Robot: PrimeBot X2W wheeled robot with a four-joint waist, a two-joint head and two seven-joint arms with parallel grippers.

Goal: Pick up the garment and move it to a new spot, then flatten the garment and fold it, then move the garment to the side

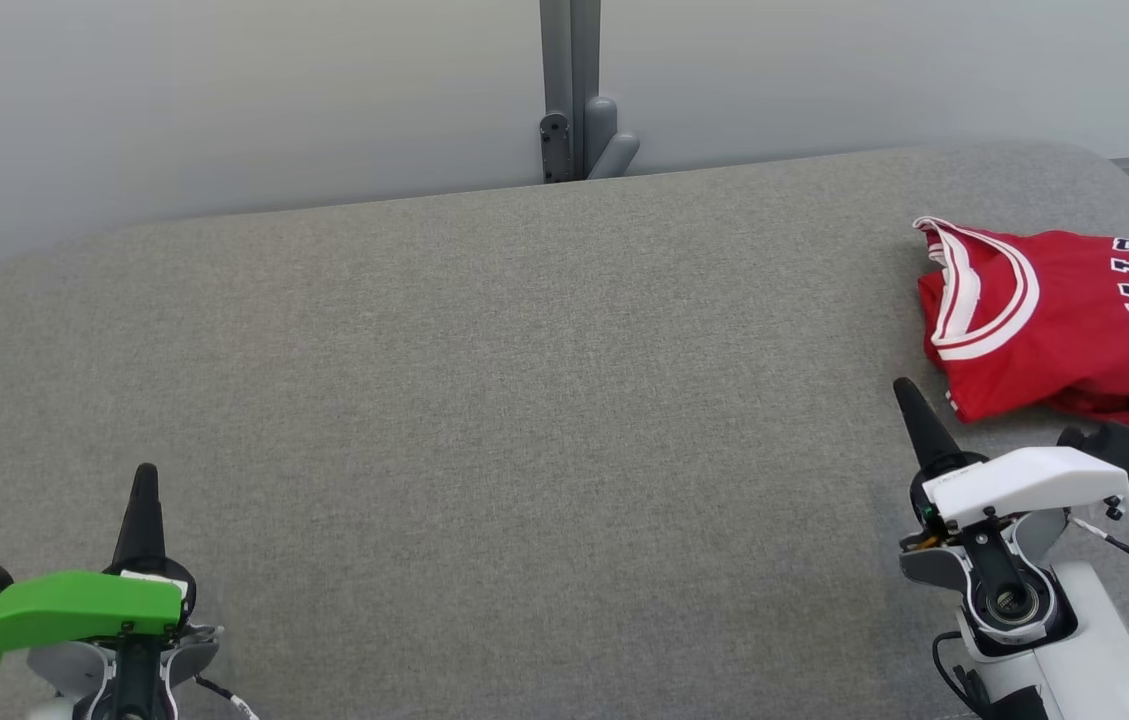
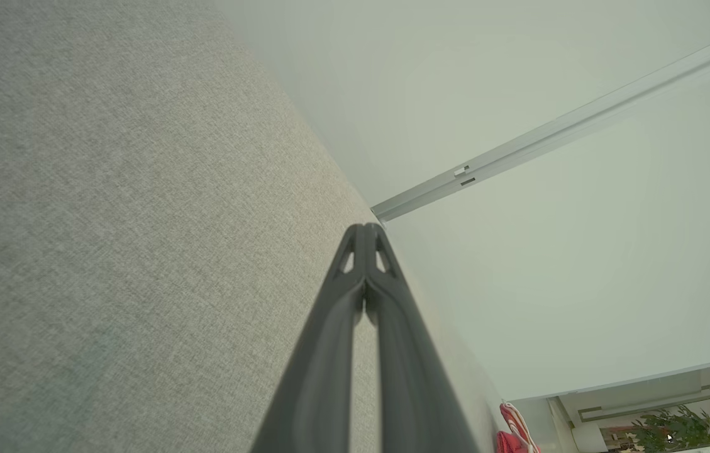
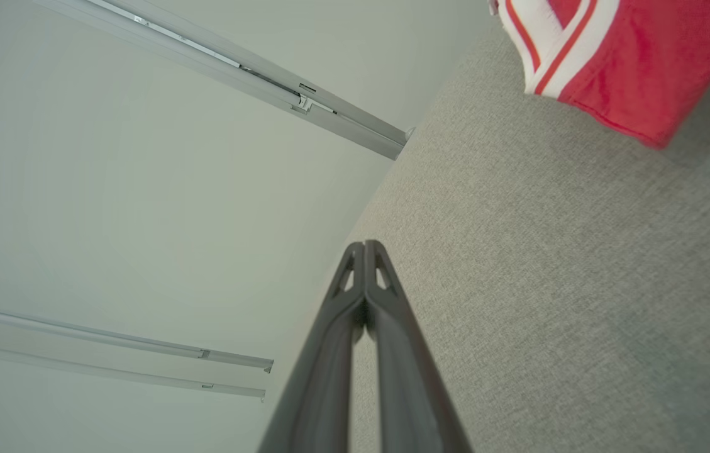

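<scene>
The garment point(image 1: 1064, 320) is a red jersey with white trim and dark lettering, lying folded at the far right of the grey table point(image 1: 484, 400). Its trimmed corner point(image 3: 606, 56) fills the top right of the right wrist view, and a red sliver of the garment point(image 2: 515, 434) appears low in the left wrist view. My right gripper point(image 1: 902, 386) is shut and empty, its tip just left of the jersey's near corner. At the lower left my left gripper point(image 1: 145, 472) is also shut and empty, far from the jersey. Both wrist views show fingers pressed together, left gripper point(image 2: 365, 228), right gripper point(image 3: 365, 244).
A pale wall runs behind the table, with a grey post and bracket point(image 1: 574, 120) at its middle. The table's far edge curves down at both corners. A plant point(image 2: 669, 428) shows in a room beyond.
</scene>
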